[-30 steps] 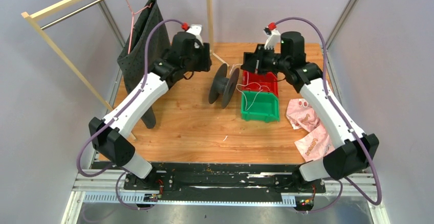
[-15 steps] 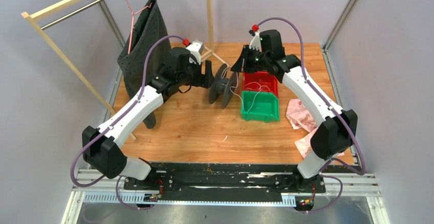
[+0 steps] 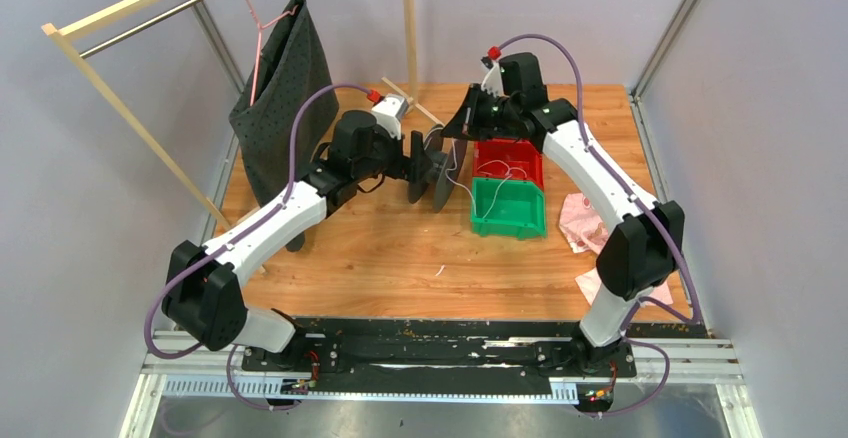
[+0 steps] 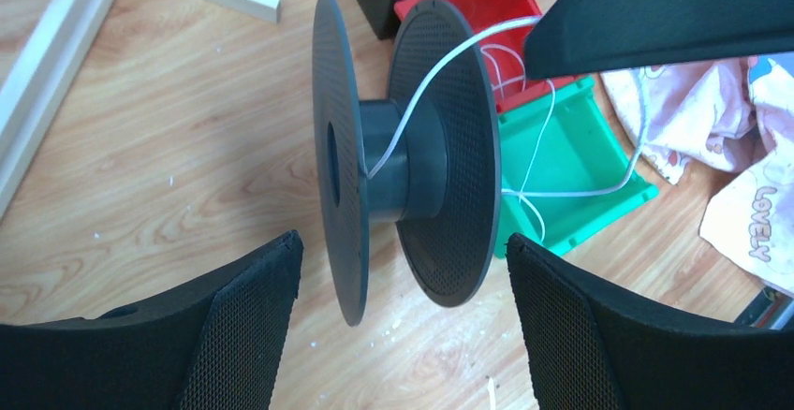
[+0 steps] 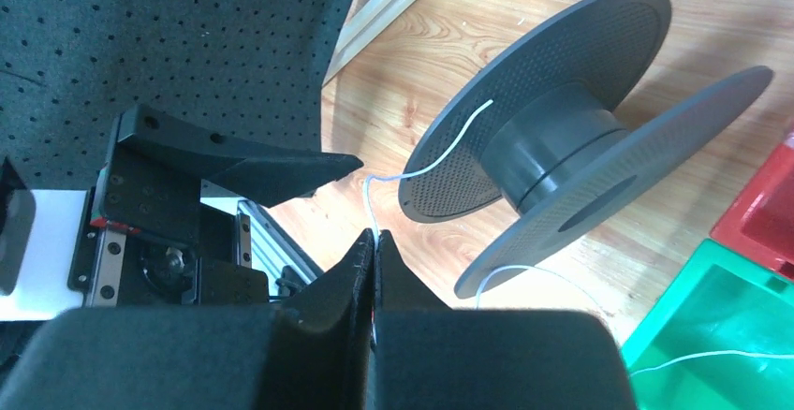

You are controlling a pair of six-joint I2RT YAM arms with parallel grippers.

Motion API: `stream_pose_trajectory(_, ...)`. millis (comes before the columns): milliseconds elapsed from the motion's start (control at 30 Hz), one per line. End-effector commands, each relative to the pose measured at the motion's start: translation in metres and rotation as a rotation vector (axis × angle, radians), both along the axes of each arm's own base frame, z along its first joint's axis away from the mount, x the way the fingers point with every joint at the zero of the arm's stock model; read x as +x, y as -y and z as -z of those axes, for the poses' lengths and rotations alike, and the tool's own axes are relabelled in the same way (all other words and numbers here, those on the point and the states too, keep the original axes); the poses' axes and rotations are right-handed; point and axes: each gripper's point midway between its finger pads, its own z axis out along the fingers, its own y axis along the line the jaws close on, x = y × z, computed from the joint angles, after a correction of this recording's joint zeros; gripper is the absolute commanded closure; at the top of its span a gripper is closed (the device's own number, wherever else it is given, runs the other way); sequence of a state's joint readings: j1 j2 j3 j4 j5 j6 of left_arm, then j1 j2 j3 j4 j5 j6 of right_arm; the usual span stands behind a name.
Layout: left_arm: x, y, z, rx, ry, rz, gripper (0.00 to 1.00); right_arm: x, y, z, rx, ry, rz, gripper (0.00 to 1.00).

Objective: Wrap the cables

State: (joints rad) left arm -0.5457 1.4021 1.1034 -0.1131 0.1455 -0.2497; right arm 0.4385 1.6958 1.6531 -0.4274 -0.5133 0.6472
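One cable (image 5: pixel 433 159) end sits pinched in right gripper (image 5: pixel 374 241) nr spool (image 4: pixel 412 171), rest trails into bins (image 3: pixel 508 226); left gripper (image 4: pixel 398 251) gapes astride spool. Best keep cable taut, wind evenly w/ left steadying.

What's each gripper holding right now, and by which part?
Right gripper is shut on the thin white cable, pinching the stretch that runs to the hub of the spool. Left gripper is open, straddling the spool, holding nothing.

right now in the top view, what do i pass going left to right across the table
dark dotted cloth on the hanger → black spool → green bin → pink printed cloth
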Motion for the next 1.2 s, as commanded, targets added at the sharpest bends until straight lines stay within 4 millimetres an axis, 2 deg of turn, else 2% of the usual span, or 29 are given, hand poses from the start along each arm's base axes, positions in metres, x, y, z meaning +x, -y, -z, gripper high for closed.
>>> stream_pose_trajectory(0, 0.015, 0.004, -0.025, -0.022, 0.105, -0.013, 0.18, -0.007, -0.017, -0.004, 0.057, -0.095, -0.032, 0.99)
stream_pose_trajectory(267, 0.019, 0.005, -0.021, -0.009, 0.102, -0.018, 0.2, -0.008, -0.019, 0.004, 0.082, -0.18, -0.035, 0.99)
stream_pose_trajectory(500, 0.02, 0.007, -0.008, 0.016, 0.089, -0.003, 0.26, -0.005, -0.015, 0.003, 0.09, -0.191, -0.019, 0.99)
stream_pose_trajectory(800, 0.03, 0.008, 0.017, 0.105, 0.091, -0.052, 0.29, -0.003, -0.017, 0.007, 0.115, -0.221, -0.016, 0.99)
stream_pose_trajectory(1167, 0.043, 0.017, 0.027, 0.094, 0.06, -0.068, 0.44, -0.002, -0.016, 0.008, 0.124, -0.229, -0.015, 0.99)
